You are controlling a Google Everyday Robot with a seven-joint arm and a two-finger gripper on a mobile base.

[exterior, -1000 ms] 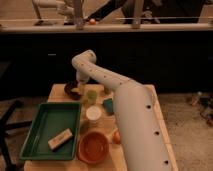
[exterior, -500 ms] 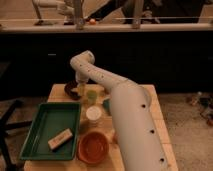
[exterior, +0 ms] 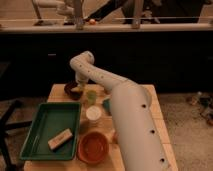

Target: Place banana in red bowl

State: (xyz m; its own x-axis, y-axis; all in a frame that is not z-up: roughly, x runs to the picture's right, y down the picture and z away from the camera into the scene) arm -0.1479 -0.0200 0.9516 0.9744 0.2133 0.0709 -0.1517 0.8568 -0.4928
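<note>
The claw [exterior: 78, 86] hangs by the dark brown bowl [exterior: 71, 90], its grip and the banana impossible to make out, with the round, smooth red bowl [exterior: 93, 146] well apart from it, nearer the camera.

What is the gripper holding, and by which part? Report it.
It cannot be told: the gripper is down at the dark brown bowl, and what it touches does not show.

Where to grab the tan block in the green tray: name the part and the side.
Probably across its short width at mid-length, from straight above: the tan block lies flat on the floor of the green tray, long sides free. The hand hangs over the dark brown bowl beyond the tray.
</note>
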